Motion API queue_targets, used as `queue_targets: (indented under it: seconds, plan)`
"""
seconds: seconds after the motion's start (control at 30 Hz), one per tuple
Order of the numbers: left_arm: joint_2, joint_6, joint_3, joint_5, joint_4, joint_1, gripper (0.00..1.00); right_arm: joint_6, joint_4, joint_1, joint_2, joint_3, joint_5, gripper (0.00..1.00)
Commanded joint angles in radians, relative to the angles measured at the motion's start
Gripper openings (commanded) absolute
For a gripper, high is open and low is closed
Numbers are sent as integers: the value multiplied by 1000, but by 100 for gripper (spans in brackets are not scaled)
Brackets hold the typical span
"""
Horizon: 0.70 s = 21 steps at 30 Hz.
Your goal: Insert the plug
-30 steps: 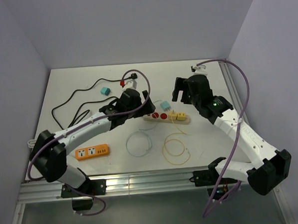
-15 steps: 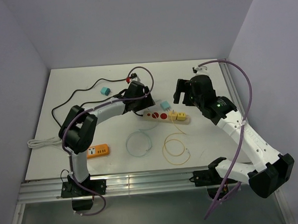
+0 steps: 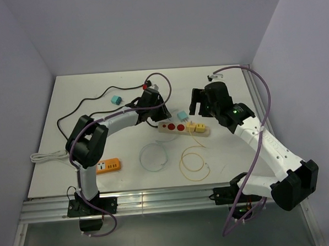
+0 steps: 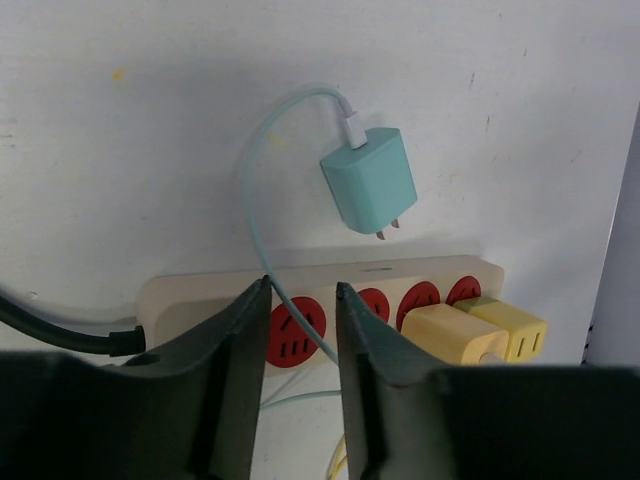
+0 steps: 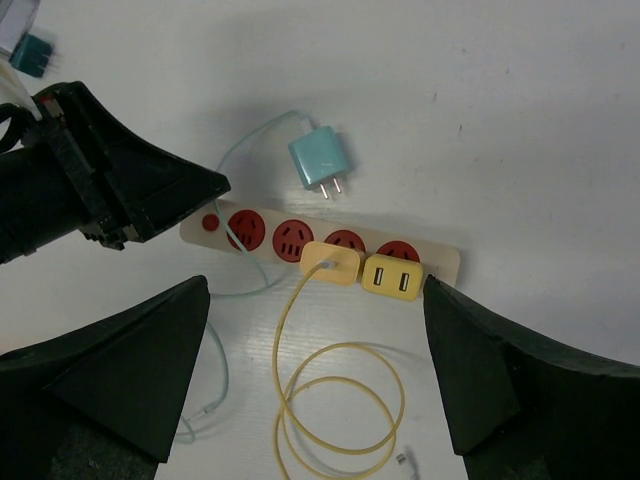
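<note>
A teal plug [image 4: 368,193] lies flat on the table just beyond the beige power strip [image 4: 200,295], its prongs pointing at the strip; it also shows as the teal plug [image 3: 182,116] [image 5: 320,158]. Two yellow plugs [image 5: 332,265] [image 5: 392,276] sit in the strip's right sockets. My left gripper [image 4: 298,300] [image 3: 156,115] hovers over the strip's left end. Its jaws stand a narrow gap apart, and the plug's pale teal cable [image 4: 262,190] runs between them untouched. My right gripper [image 5: 316,283] [image 3: 201,106] hangs wide open above the strip, holding nothing.
A yellow cable coil [image 3: 193,163] and a pale teal cable loop [image 3: 153,156] lie in front of the power strip [image 3: 173,128]. An orange power strip [image 3: 109,166] sits front left. A second teal plug [image 3: 116,99] and a black cable [image 3: 81,113] lie back left.
My left gripper's jaws have narrowed from wide open to a small gap, and it has shifted to the strip's left end. The right gripper barely moved.
</note>
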Motion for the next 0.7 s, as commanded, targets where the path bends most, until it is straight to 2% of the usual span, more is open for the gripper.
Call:
queue_targets:
  seconds: [0.0, 0.03, 0.1, 0.13, 0.17, 0.2, 0.3, 0.37, 0.47, 0.53, 0.6, 0.67]
  plan:
    - [-2, 25, 45, 39, 44, -3, 35, -4, 27, -6, 15, 29, -5, 94]
    - [1, 31, 48, 39, 42, -4, 30, -7, 26, -8, 22, 33, -7, 94]
    - [4, 32, 59, 39, 18, -1, 27, -5, 20, -8, 29, 46, -5, 93]
    - [-2, 36, 57, 38, 11, -1, 33, -5, 17, -8, 30, 51, -5, 93]
    - [-8, 33, 40, 35, 13, -1, 43, -5, 12, -8, 29, 52, -5, 93]
    - [-17, 31, 25, 27, 30, -1, 60, -5, 12, -6, 24, 52, -5, 93]
    - [-40, 25, -10, 10, 34, -1, 72, -7, 27, -8, 12, 40, -11, 93]
    - [-34, 29, -1, 16, 25, -1, 74, -7, 34, -8, 12, 37, -14, 93]
    - [-18, 28, 13, 47, 48, -1, 72, -8, 27, -6, 24, 45, -16, 93]
    - [7, 31, 29, 61, 45, -1, 62, -7, 23, -8, 27, 48, -13, 93]
    - [22, 32, 59, 73, 34, -2, 46, -5, 24, -6, 27, 51, -5, 93]
    - [35, 40, 85, 85, 30, 1, 39, -1, 23, -8, 27, 56, 1, 93]
